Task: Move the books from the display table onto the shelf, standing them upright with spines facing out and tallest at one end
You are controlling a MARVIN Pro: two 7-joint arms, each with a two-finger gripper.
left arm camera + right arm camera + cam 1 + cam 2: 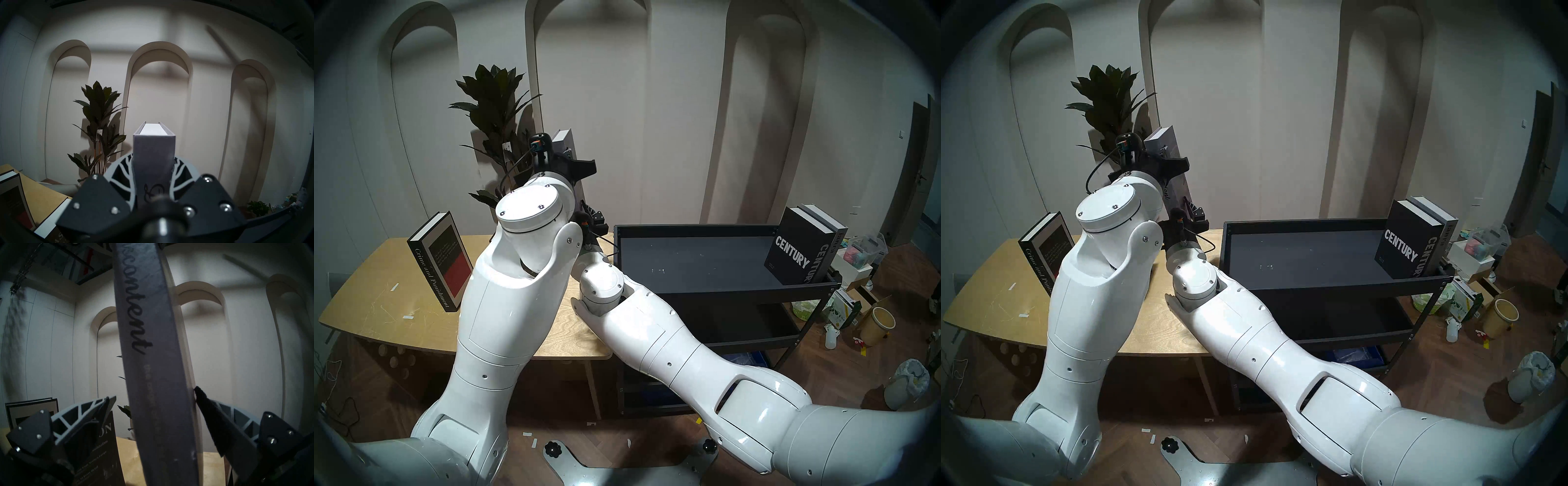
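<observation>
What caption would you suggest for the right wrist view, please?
Open right gripper straddling the spine of the grey Discontent book, above the display table.

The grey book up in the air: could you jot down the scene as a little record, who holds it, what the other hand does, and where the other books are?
held book: grey Discontent book, upright, above the table
left gripper: shut on its spine
right gripper: open, jaws on either side of the book lower down
shelf: Century book and a grey book, upright at its right end
display table: Crime and Punishment book, standing
</observation>
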